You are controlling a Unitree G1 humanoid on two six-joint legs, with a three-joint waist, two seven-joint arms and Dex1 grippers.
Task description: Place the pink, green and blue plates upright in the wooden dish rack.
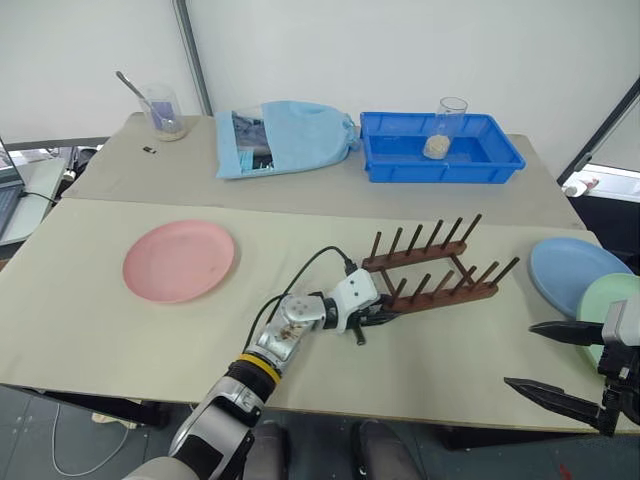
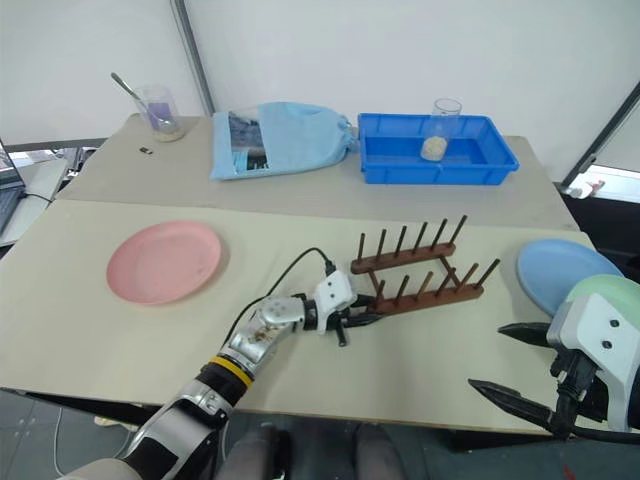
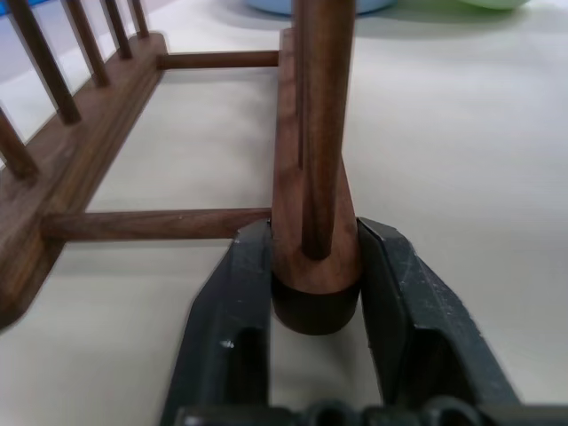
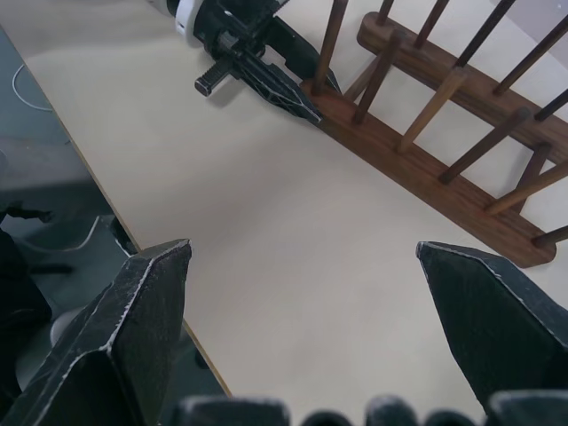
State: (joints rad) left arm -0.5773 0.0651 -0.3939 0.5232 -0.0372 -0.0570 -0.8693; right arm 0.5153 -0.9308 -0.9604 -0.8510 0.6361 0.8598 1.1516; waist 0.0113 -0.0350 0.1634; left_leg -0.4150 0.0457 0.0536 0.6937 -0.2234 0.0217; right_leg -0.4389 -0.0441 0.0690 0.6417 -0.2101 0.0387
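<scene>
Head views: the wooden dish rack (image 1: 432,268) stands empty on the beige table (image 1: 120,330), near its front half. The left arm reaches in from the near edge, forearm slanting up toward the rack, wrist bent so the left gripper (image 1: 383,313) lies nearly level and points along the table at the rack's nearer bar. Its black fingers sit at the left end of that bar. The pink plate (image 1: 180,260) lies flat well to the left of the rack. The blue plate (image 1: 573,272) lies flat to the right of the rack, and the green plate (image 1: 612,301) partly overlaps its near side. The right gripper (image 1: 550,358) hangs above the table's front edge, right of the rack, pointing toward the rack with its two fingers spread wide and nothing between them. Behind the rack, on a second table, stands a blue tray (image 1: 440,150) with a glass (image 1: 450,125) in it, and left of it a light blue cloth bag (image 1: 285,137).

Left wrist view: both fingers (image 3: 231,328) press against the sides of the rounded end of the rack's bar, just under its first peg; the grip is narrow, closed on the wood.

Right wrist view: the right fingers (image 4: 133,311) stand far apart over bare table, with the rack ahead and the left gripper clamped at the bar's end.
</scene>
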